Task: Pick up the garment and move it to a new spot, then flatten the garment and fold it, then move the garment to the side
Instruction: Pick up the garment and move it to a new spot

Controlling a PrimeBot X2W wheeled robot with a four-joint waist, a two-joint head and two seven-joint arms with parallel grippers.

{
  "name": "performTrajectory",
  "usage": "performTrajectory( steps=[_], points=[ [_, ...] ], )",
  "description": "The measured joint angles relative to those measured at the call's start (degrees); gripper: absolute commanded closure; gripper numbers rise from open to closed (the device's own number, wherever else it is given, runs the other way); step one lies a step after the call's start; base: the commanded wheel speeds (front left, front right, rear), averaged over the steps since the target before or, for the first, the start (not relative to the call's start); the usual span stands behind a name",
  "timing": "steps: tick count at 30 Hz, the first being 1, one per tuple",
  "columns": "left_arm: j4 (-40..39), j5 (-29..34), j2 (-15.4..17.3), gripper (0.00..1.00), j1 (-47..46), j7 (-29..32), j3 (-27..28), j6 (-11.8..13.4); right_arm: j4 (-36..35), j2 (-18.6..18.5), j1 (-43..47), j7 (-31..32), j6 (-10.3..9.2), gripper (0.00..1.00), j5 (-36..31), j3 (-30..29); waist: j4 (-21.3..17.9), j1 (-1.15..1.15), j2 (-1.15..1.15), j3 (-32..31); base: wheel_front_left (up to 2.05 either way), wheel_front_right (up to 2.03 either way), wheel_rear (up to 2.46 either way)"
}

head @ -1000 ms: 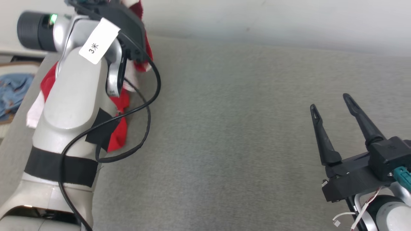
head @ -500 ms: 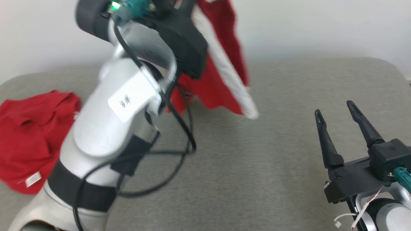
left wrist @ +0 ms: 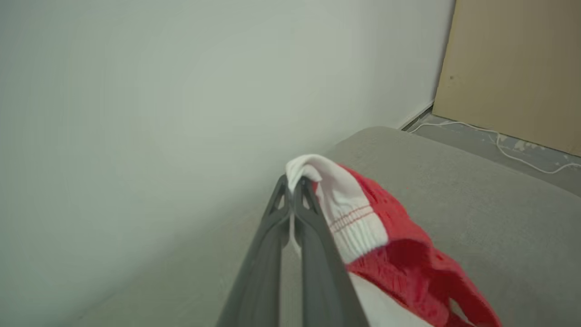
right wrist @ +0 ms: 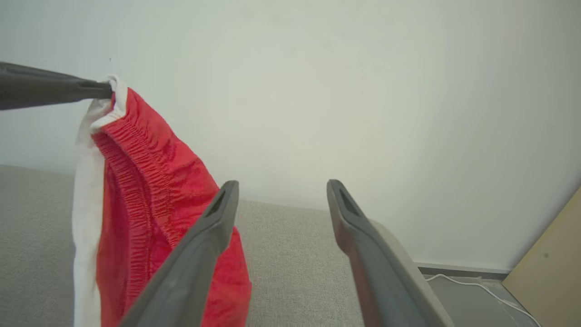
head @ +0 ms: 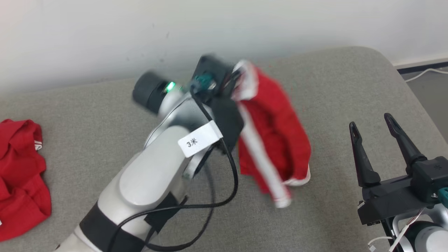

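Far left, a spare red cloth (head: 21,178) is seen heaped on the grey cushion (head: 332,80), apart from both arms. Next, the left arm (head: 147,182) is stretched up and forward across the cushion, wrist raised toward the wall (head: 105,35), motion-blurred. The left tool (left wrist: 294,184) is pinched tight on the white waistband (left wrist: 345,200) of the garment (head: 276,140), red shorts with a white side stripe. The garment is hung from that pinch over the middle-right of the cushion, bunched and slack; whether its lower hem is touching the cushion cannot be told. The step in hand is judged to be the first one: garment picked up, being carried to a new spot, not yet laid down. For the next move, a lowering onto bare cushion and a release are called for, with enough drag that the cloth is laid out rather than dropped in a heap. Far right, the right tool (head: 372,120) is held well above the cushion, fingers up and spread wide, nothing gripped, near the garment but apart from it.
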Motion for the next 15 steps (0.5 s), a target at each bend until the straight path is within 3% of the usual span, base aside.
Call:
performTrajectory(
  steps=[10, 11, 12, 13, 15],
  points=[
    [11.82, 2.05, 3.25, 1.00, 1.26, 1.10, 1.49, 0.51, -0.70, 0.02, -0.37, -0.79, 0.00, 0.00, 0.22, -0.13, 1.03, 0.00, 0.00, 1.70, 0.00, 0.00, 0.00],
    [12.63, 2.42, 3.44, 0.85, 0.98, 1.10, 1.53, 0.51, -0.70, 0.01, -0.54, -0.98, 0.00, 0.00, 0.22, -0.22, 1.30, 0.00, 0.00, 1.87, 0.00, 0.00, 0.00],
    [13.45, 2.60, 3.48, 0.34, 0.75, 1.10, 1.62, 0.51, -0.73, 0.01, -0.75, -1.01, 0.00, 0.00, 0.22, -0.30, 1.60, 0.00, 0.00, 2.03, 0.00, 0.00, 0.00],
    [14.35, 2.61, 3.54, 0.00, 0.48, 1.00, 1.69, 0.53, -0.65, 0.03, -0.97, -1.04, 0.00, 0.00, 0.22, -0.33, 1.92, 0.00, 0.00, 2.17, 0.00, 0.00, 0.00],
    [16.16, 2.85, 3.52, 0.00, -0.04, 0.31, 1.87, 0.57, 0.04, 0.18, -1.50, -1.30, 0.00, 0.00, 0.27, -0.30, 2.61, 0.00, 0.00, 2.37, 0.00, 0.00, 0.00]
  ],
)
